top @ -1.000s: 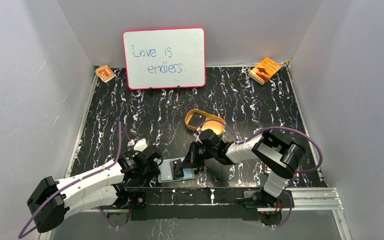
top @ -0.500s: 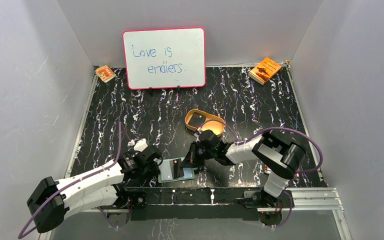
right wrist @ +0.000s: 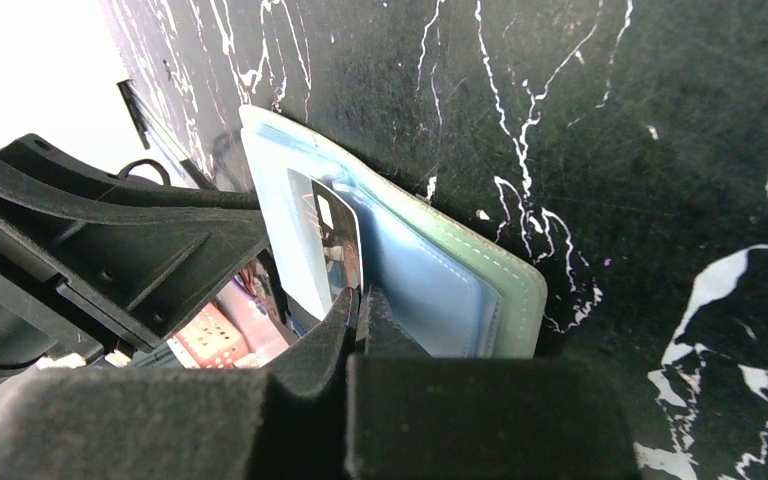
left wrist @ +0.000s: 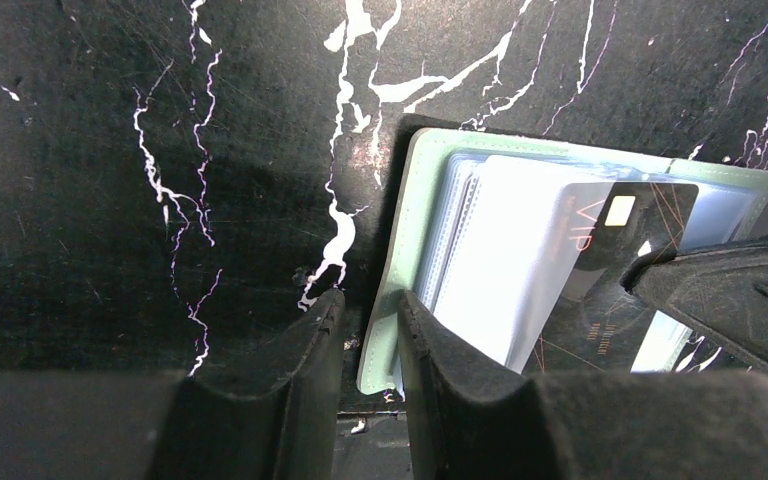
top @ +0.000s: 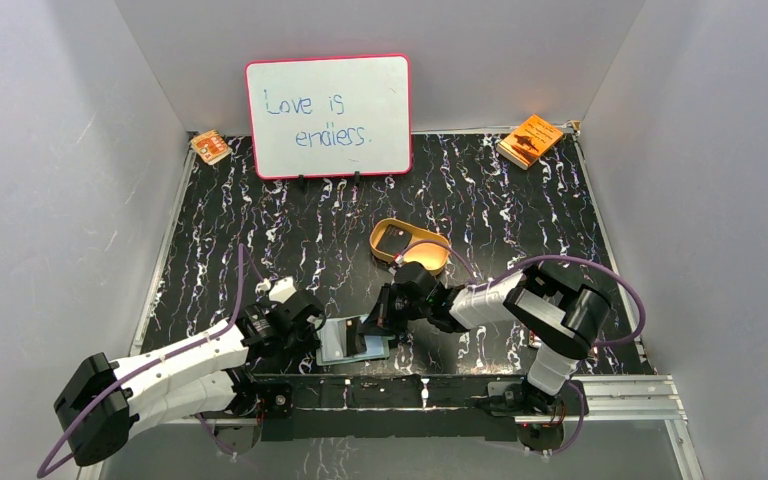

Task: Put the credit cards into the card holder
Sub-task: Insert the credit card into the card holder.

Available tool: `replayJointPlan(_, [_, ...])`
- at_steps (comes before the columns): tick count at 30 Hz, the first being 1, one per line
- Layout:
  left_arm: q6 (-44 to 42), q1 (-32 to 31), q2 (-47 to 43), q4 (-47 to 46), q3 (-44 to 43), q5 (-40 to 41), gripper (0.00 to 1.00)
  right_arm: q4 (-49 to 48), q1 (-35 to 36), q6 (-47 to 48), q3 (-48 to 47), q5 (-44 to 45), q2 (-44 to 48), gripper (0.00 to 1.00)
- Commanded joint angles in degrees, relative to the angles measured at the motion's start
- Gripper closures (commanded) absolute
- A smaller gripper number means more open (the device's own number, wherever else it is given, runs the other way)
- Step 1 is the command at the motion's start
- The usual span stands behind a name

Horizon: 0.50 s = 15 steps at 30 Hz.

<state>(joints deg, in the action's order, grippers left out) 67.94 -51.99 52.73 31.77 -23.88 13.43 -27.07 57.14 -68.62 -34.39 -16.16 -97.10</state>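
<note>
The sage-green card holder (top: 353, 340) lies open near the table's front edge, its pale blue pockets (left wrist: 500, 250) facing up. My left gripper (left wrist: 370, 305) is closed on the holder's left cover edge (left wrist: 410, 230), one finger outside it and one on the inner sleeves. My right gripper (right wrist: 360, 295) is shut on a dark credit card (left wrist: 610, 250) with a gold chip. The card stands tilted, its far end among the holder's sleeves (right wrist: 430, 280). A second dark credit card (top: 394, 240) lies in the tan oval tray (top: 430, 262).
A whiteboard (top: 328, 116) stands at the back. Orange booklets lie in the back left corner (top: 210, 146) and back right corner (top: 530, 140). Grey walls close in both sides. The metal rail (top: 410, 385) of the table's front edge runs just in front of the holder.
My right gripper has edged slightly left toward the holder with the card. The left gripper and the holder have stayed in place.
</note>
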Motion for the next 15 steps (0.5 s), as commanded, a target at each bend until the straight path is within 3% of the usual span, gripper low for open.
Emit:
replayJointPlan(1, [0.2, 0.0, 0.9, -1.3, 2.3, -3.7, 0.75, 2.9, 1.2, -0.1, -2.0, 4.0, -0.7, 1.00])
replayJointPlan(15, [1.0, 0.0, -0.5, -1.7, 3.6, -4.3, 0.77, 4.2, 3.8, 0.6, -4.8, 3.8, -2.3, 1.00])
